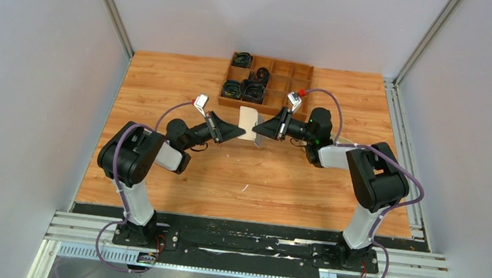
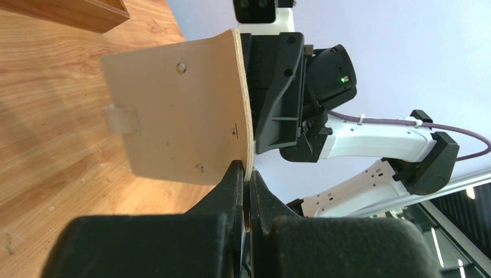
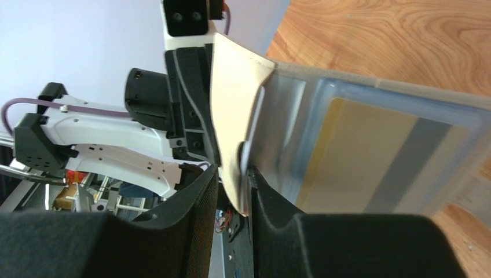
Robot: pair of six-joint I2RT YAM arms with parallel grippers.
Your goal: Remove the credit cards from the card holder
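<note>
The beige-tan card holder (image 1: 249,122) hangs open above the table's middle, between both grippers. My left gripper (image 1: 238,133) is shut on one edge of it; in the left wrist view the jaws (image 2: 248,174) pinch the edge, and the tan outer face (image 2: 179,116) with its snap tab shows. My right gripper (image 1: 259,128) is part open around the pale inner flap (image 3: 234,98), which sits between the jaws of this gripper (image 3: 234,179). A yellow credit card with a grey stripe (image 3: 359,156) sits inside a slot. Other cards are hidden.
A brown wooden compartment box (image 1: 269,80) with black cable coils stands at the back of the wooden table (image 1: 165,97), just behind the grippers. Its corner shows in the left wrist view (image 2: 75,11). A small white scrap (image 1: 244,188) lies near the front.
</note>
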